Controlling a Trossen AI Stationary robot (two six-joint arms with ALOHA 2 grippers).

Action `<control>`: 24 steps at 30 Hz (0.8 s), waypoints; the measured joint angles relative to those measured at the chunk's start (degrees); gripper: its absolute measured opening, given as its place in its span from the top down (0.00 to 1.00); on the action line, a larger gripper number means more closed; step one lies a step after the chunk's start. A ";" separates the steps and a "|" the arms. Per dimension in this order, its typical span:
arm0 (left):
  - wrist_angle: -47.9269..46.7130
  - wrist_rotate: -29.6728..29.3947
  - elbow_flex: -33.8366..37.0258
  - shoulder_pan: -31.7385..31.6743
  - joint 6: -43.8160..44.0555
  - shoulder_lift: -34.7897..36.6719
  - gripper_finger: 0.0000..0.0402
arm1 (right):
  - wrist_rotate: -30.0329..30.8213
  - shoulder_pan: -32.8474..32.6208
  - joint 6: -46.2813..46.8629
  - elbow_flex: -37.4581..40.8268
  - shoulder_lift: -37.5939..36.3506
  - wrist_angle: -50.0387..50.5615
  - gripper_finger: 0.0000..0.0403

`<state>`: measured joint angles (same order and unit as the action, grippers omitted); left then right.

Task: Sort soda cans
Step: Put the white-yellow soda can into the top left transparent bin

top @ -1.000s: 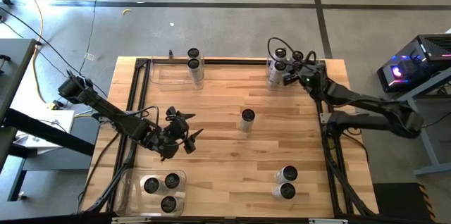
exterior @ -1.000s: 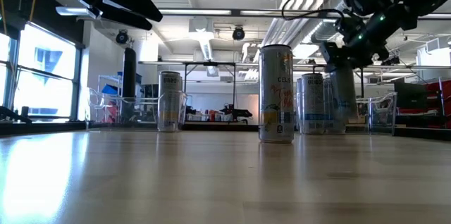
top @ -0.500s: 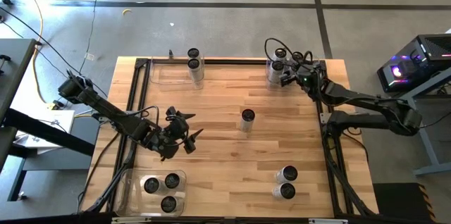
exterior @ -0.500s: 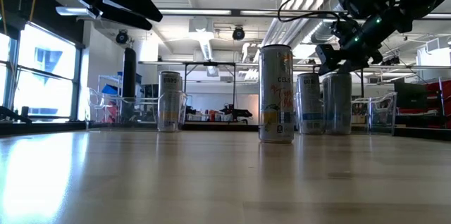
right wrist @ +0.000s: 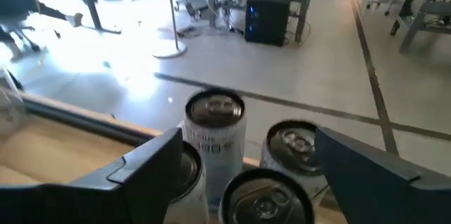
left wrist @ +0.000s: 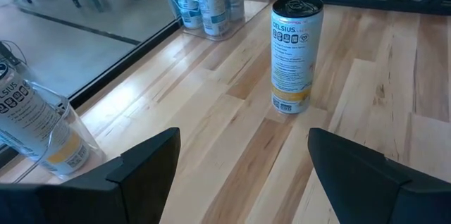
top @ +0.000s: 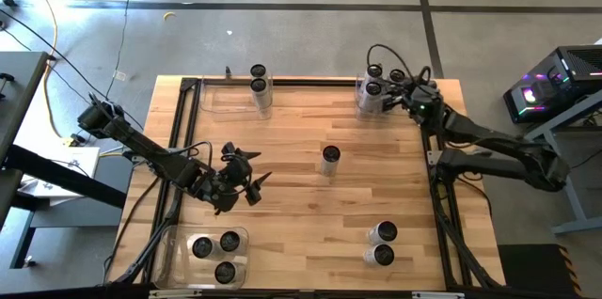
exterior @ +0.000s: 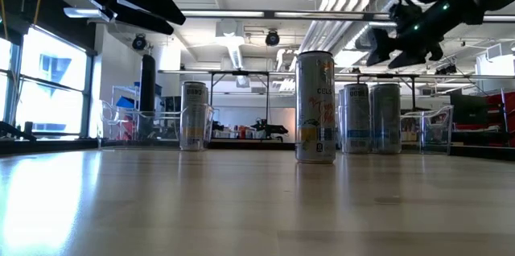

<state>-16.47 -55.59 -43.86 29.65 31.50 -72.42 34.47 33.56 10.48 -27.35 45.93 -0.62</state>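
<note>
Silver soda cans stand upright about the wooden table. One is alone at the middle (top: 330,155) (left wrist: 296,55), two are near the right front (top: 381,243), two are in the far-left bin (top: 259,81), three are in the near-left bin (top: 216,250), and several are clustered at the far right (top: 372,90) (right wrist: 215,115). My right gripper (top: 397,101) (exterior: 402,45) hovers open just above and beside that far-right cluster, touching none of it. My left gripper (top: 246,177) (left wrist: 243,146) hangs open above the table left of the middle, facing the lone can.
Clear plastic bins sit at the far left (top: 226,100), the far right (top: 362,109) and the near left (top: 179,243). A black frame (top: 437,196) runs round the tabletop's edges. Bare wood (top: 310,214) lies between the lone can and the front edge.
My right gripper has opened and let go of a can, which now stands upright in the far-right cluster. The gripper then rose clear of the can tops.
</note>
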 joint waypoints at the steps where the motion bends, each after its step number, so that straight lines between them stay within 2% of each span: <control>1: 0.00 0.00 0.00 0.00 0.19 0.00 0.24 | -0.39 -0.29 0.06 0.00 -1.25 0.19 0.21; 3: 0.22 0.00 0.00 0.00 0.39 0.00 0.24 | -1.29 -1.97 1.59 0.00 -3.58 0.33 0.21; 6: 3.99 -0.09 0.00 -0.07 -2.36 -0.62 0.24 | -5.79 -6.33 3.80 0.01 -5.53 -1.62 0.21; 10: 15.11 1.60 0.00 -1.63 -11.87 -3.98 0.24 | -10.27 -14.61 3.54 0.02 -5.46 -7.20 0.21; 13: 25.37 6.01 0.00 -3.59 -19.45 -8.31 0.24 | -12.00 -21.31 1.98 0.04 -5.35 -10.47 0.21; 17: 42.61 11.35 0.00 -6.80 -33.05 -14.66 0.24 | -12.10 -29.77 -0.01 0.07 -6.21 -10.17 0.21; 20: 54.67 15.26 -0.11 -9.84 -42.35 -19.01 0.24 | -9.30 -35.55 -0.03 0.07 -6.38 -9.44 0.21; 22: 59.18 16.47 -1.07 -11.97 -45.15 -21.29 0.24 | -6.61 -39.04 -0.03 0.07 -6.32 -8.57 0.21; 24: 59.58 16.54 -2.75 -14.23 -44.85 -22.84 0.24 | -3.62 -41.98 -0.04 0.07 -6.23 -7.41 0.21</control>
<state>43.11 -39.06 -46.60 15.42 -13.35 -95.27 30.85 -8.42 10.45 -27.29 39.70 -8.03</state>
